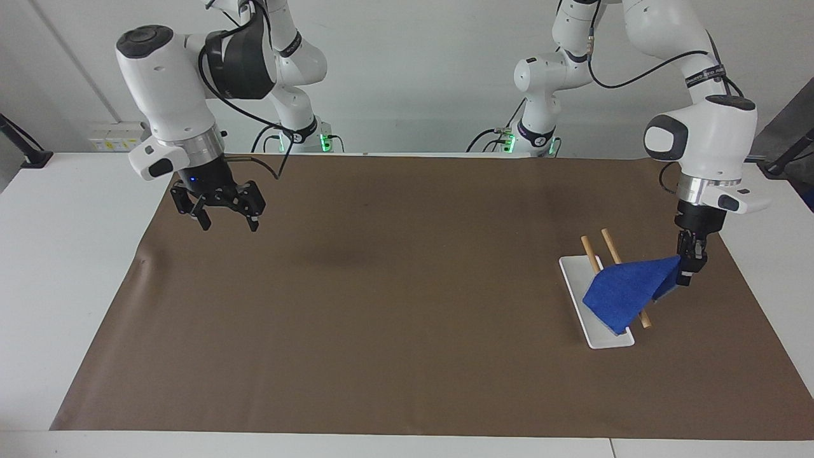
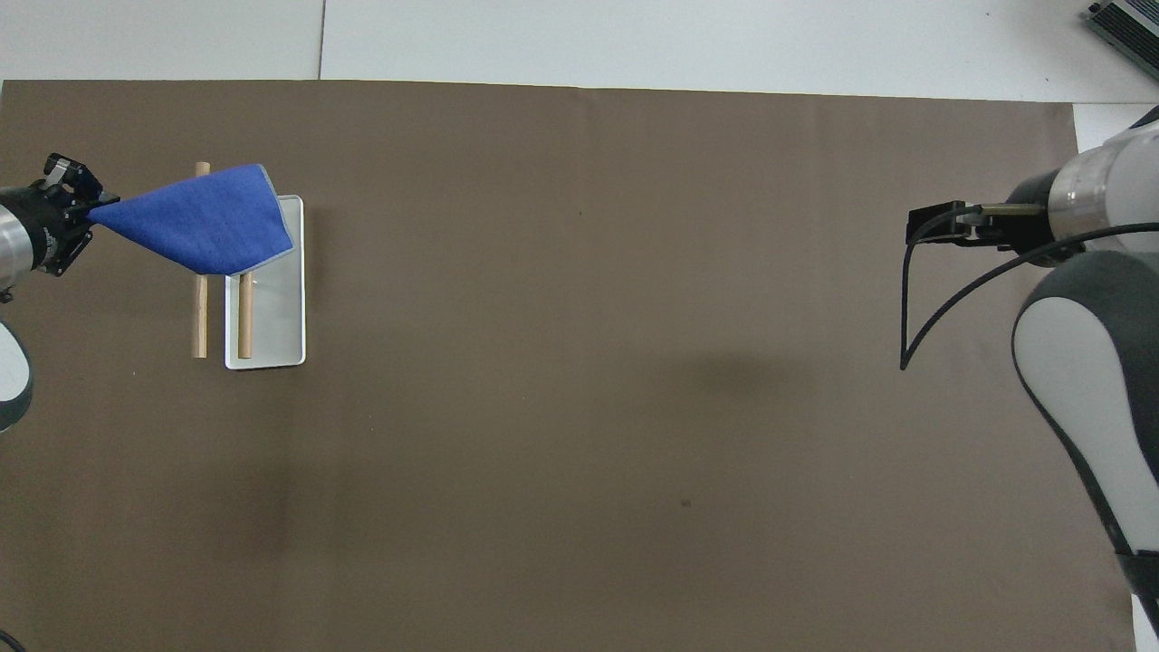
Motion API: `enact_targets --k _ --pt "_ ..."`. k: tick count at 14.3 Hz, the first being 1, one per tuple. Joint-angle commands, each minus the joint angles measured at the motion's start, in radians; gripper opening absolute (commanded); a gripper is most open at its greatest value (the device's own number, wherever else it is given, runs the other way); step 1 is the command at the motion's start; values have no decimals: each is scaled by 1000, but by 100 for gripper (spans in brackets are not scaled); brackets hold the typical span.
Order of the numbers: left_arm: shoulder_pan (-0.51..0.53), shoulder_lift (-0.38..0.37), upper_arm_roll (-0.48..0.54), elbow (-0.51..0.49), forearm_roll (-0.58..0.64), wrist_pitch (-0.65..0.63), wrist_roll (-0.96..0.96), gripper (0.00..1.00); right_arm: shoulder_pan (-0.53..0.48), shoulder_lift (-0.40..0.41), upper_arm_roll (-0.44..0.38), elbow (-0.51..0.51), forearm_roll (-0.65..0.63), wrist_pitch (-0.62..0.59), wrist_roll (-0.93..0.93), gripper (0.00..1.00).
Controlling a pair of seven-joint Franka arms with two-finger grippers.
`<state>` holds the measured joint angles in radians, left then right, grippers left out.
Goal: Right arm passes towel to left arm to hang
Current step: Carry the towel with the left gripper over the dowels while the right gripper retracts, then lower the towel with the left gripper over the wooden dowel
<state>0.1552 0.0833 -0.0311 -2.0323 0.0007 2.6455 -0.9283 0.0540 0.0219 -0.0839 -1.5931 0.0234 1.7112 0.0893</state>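
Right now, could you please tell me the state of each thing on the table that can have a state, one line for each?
towel: draped over the two rails, one corner held up.
left gripper: shut on the towel's corner, beside the rack.
right gripper: open, empty, raised over the brown mat's corner at the right arm's end.
rack: white base flat on the mat, two wooden rails partly covered by the towel.

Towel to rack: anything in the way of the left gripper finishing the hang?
Nothing visible. The left gripper is shut on one corner of the towel, which already drapes over the two wooden rods of the white-based rack. The right gripper hangs open over the mat's other end.
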Motion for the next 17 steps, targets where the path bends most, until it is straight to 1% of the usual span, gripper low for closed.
enact_targets --k 1,3,6,8,10,12,13,14,15,16,17 --pt "10 29 8 85 25 -97 14 0 -17 9 -2 62 -28 -102 26 100" --pt "10 36 11 115 42 -146 13 0 -25 -11 1 45 -46 -116 26 100" --pt "9 36 11 118 74 -160 11 0 -19 -39 4 -8 -34 -114 46 100" --pt "9 36 11 119 90 -160 13 0 -22 -39 4 -5 -31 -116 46 100" --pt "9 39 11 139 123 -189 13 0 -20 -39 4 -7 -33 -117 40 100" --pt "7 38 8 129 125 -180 13 0 -20 -40 4 -4 -42 -119 32 100" --pt "7 38 7 126 125 -173 11 0 -17 -40 6 7 -52 -139 21 100" --pt "3 36 3 101 125 -145 3 0 -17 -37 10 36 -77 -166 12 100" --pt "-2 35 0 63 125 -74 -4 0 -17 -33 12 53 -76 -185 12 100" --pt "-5 33 -1 37 124 -14 -13 0 -20 -36 12 47 -69 -183 15 100" --pt "-5 33 -9 31 124 10 -35 0 -23 -37 13 42 -68 -182 15 100"
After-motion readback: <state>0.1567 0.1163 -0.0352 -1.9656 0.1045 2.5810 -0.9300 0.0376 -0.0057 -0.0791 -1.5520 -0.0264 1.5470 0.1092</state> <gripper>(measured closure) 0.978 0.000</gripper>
